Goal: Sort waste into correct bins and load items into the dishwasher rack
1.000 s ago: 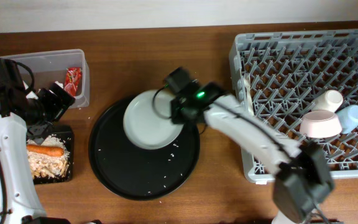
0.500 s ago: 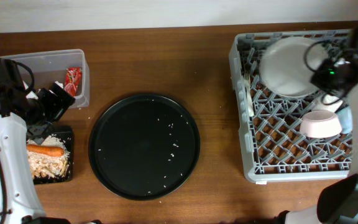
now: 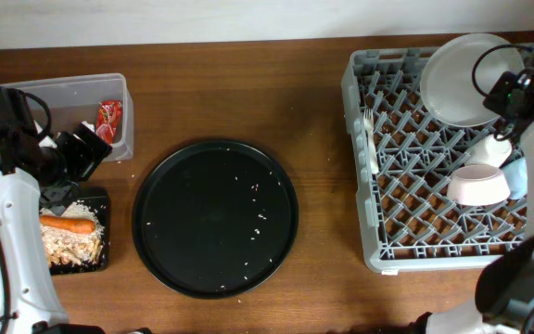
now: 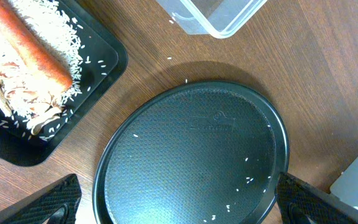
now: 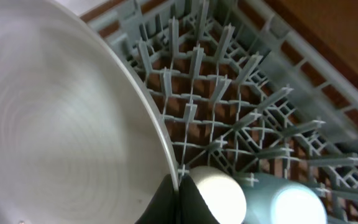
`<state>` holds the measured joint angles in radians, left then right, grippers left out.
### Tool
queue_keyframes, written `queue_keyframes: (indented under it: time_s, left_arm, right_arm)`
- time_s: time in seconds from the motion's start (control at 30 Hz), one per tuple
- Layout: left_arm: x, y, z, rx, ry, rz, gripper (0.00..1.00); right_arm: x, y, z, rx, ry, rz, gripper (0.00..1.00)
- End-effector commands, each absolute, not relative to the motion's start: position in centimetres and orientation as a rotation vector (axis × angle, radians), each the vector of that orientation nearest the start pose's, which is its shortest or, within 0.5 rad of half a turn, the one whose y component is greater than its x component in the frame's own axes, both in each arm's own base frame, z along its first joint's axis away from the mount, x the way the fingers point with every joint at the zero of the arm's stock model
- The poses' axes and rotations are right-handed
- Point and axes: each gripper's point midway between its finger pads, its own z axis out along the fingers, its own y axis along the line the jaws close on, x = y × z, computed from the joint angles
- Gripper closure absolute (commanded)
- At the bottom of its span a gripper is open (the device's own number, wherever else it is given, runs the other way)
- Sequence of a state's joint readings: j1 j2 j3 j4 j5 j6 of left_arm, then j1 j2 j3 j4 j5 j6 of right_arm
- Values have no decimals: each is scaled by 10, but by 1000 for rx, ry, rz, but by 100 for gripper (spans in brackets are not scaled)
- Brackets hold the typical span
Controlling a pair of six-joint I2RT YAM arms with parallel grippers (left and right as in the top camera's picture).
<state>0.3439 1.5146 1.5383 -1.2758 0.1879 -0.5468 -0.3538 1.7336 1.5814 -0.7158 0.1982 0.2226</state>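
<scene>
plate [image 3: 462,79] off round tray [image 3: 179,255], now over rack [image 3: 406,209] corner in right claw [image 5: 179,196]

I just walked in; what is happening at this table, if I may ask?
The right gripper holds the white plate above the far corner of the dishwasher rack, where a bowl, a white cup and a blue cup sit. The left gripper hangs open beside the clear tub and the flat black tray with the carrot. The round black tray holds a few crumbs.
</scene>
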Motion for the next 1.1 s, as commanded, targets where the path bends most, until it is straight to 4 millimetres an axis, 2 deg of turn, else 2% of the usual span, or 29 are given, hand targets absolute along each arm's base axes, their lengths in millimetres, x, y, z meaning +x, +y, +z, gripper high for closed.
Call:
queue_keyframes:
  time_s: [0.0, 0.17, 0.33, 0.5, 0.57, 0.73, 0.97, 1.07]
  left_arm:
    - [316, 80, 214, -1181, 2565, -319, 1]
    - [316, 80, 214, -1181, 2565, -319, 1]
    - [316, 80, 214, -1181, 2565, -319, 1]
    - [316, 80, 214, -1181, 2565, -319, 1]
    - [316, 80, 214, -1181, 2565, -319, 1]
    - [316, 80, 214, -1181, 2565, -319, 1]
    - [316, 80, 214, -1182, 2564, -319, 1]
    - [316, 80, 214, -1181, 2565, -319, 1]
  right_arm:
    - [440, -202, 196, 722, 2349, -354, 96]
    - [448, -194, 194, 609, 2374, -447, 96]
    - [452, -175, 217, 568, 2282, -789, 96]
    - [453, -158, 235, 542, 2205, -959, 96]
    - [451, -157, 239, 538, 2189, -1005, 96]
    - [449, -157, 240, 513, 2199, -1034, 96]
    - [460, -130, 225, 405, 2251, -1012, 95]
    - [462, -124, 210, 368, 2293, -1031, 84]
